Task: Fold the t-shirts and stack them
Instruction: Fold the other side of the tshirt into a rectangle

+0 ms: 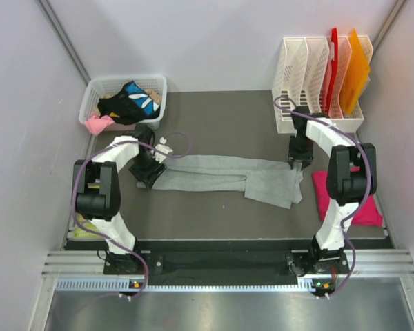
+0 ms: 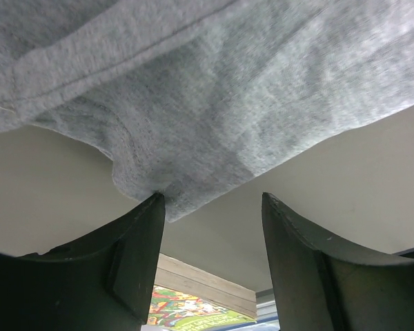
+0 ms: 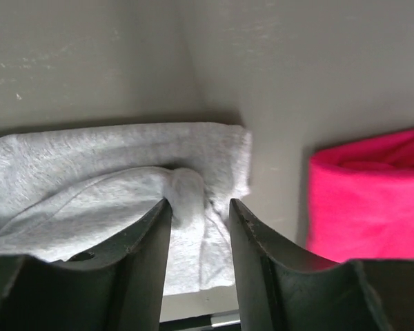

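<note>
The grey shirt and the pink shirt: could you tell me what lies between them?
Only bare table separates grey shirt from pink shirt, in the right wrist view.

Left claw (image 2: pixel 210 200) at 9 o'clock, fingers spread; right claw (image 3: pixel 199 203) at 3 o'clock, opening over the grey shirt (image 3: pixel 90 158).

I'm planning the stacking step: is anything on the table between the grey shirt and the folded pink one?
Nothing visible does. Only a bare strip of table lies between the grey shirt and the pink shirt. The right gripper is opening over the grey cloth at that end.
</note>
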Motion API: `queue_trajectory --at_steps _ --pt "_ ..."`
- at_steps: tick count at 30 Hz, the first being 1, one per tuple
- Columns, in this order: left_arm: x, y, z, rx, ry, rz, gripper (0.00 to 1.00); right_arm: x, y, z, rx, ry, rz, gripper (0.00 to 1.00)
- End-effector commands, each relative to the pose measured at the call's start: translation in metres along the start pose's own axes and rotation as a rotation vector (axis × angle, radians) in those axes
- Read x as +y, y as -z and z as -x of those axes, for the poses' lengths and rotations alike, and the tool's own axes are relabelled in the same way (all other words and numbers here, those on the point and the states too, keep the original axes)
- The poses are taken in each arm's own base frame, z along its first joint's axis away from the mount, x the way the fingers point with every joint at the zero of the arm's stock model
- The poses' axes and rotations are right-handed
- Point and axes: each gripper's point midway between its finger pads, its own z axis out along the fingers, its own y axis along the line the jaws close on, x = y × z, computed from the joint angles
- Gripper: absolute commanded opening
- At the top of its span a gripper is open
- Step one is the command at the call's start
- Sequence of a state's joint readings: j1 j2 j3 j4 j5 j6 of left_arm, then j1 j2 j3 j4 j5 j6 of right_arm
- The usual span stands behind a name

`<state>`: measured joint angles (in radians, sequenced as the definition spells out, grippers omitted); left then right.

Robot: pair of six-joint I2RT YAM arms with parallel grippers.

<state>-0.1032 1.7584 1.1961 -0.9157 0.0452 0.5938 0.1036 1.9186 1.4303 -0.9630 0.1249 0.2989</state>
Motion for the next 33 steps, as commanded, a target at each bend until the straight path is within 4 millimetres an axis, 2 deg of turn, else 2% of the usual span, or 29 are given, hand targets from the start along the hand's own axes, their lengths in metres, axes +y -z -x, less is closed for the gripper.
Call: queue_trajectory --at_steps 1,3,4,6,7,9,10,13,16,23,29,32,33 --pt "0.007 -0.004 -0.006 -0.006 -0.011 0.021 0.63 -0.014 0.073 0.03 -0.245 -0.01 -0.04 0.4" --pt "0.01 -0.007 -0.011 -0.001 -0.002 0.028 0.62 -0.005 0.095 0.022 -0.28 0.027 0.002 0.4" --pt "0.009 -0.009 -0.015 0.008 0.002 0.024 0.62 0.01 0.097 0.007 -0.26 0.081 0.024 0.4" --pt "0.011 -0.011 -0.019 0.013 0.009 0.025 0.62 0.026 0.102 -0.015 -0.245 0.154 0.048 0.41" --pt "0.01 -0.012 -0.021 0.015 0.013 0.024 0.62 0.04 0.095 -0.04 -0.198 0.227 0.045 0.41" --pt "0.012 -0.014 -0.024 0.018 0.022 0.025 0.62 0.05 0.087 -0.066 -0.155 0.258 0.055 0.41" --pt "0.013 -0.015 -0.023 0.013 0.022 0.026 0.62 0.054 0.077 -0.086 -0.125 0.285 0.059 0.41" --pt "0.012 -0.016 -0.023 0.014 0.031 0.022 0.61 0.057 0.057 -0.114 -0.068 0.255 0.104 0.41" --pt "0.012 -0.016 -0.023 0.017 0.026 0.022 0.61 0.058 0.043 -0.127 -0.03 0.241 0.114 0.41" --pt "0.018 0.0 -0.021 -0.001 0.022 0.041 0.61 0.068 0.021 -0.128 0.008 0.261 0.113 0.41" --pt "0.023 0.02 -0.016 -0.023 0.018 0.058 0.61 0.056 0.004 -0.13 0.03 0.272 0.036 0.41" --pt "0.024 0.038 -0.001 -0.07 0.026 0.046 0.61 0.051 -0.001 -0.126 0.03 0.256 0.021 0.44" --pt "0.026 0.048 0.014 -0.115 0.024 0.032 0.61 0.051 -0.004 -0.125 0.037 0.255 0.02 0.44"
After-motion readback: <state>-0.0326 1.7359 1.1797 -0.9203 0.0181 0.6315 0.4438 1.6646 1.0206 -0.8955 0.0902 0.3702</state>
